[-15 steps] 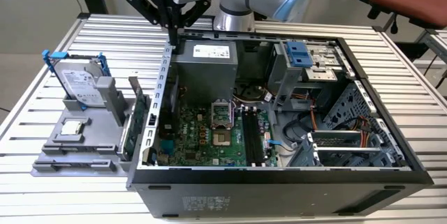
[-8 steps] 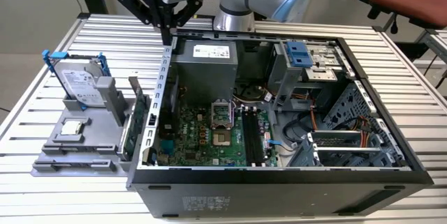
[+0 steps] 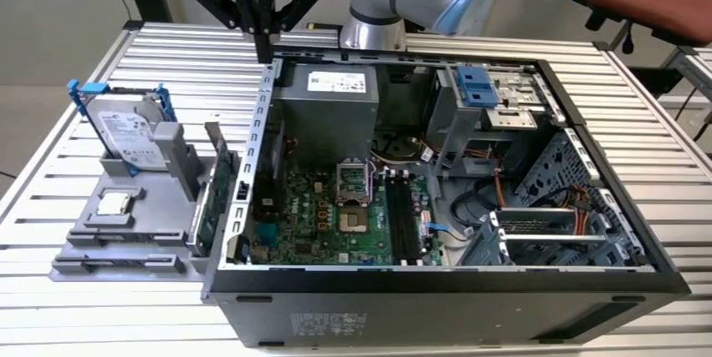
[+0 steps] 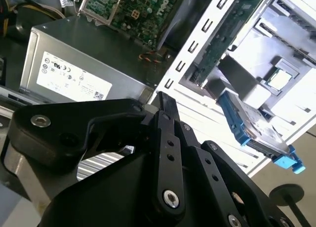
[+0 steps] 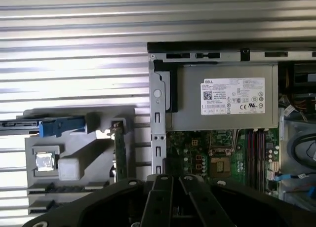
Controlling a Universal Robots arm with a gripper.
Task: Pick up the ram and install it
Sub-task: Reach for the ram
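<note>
Gripper (image 3: pixel 263 50) hung above the far corner of the open case (image 3: pixel 445 284), fingers together, nothing between them. Ram (image 3: pixel 223 178) well apart from it, nearer the camera in the exterior view. It stood on edge in the grey holder (image 3: pixel 89 244), just outside the case wall.

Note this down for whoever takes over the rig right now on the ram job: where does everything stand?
Tool: shut, holding nothing, up over the back corner of the open dark computer case.
Ram: the thin dark green circuit-board stick stands on edge in the grey holder tray, just outside the case wall on the exterior view's left, apart from the tool.
Done: nothing yet.
Left: the pick-up, and seating it in the long black motherboard slots.
</note>
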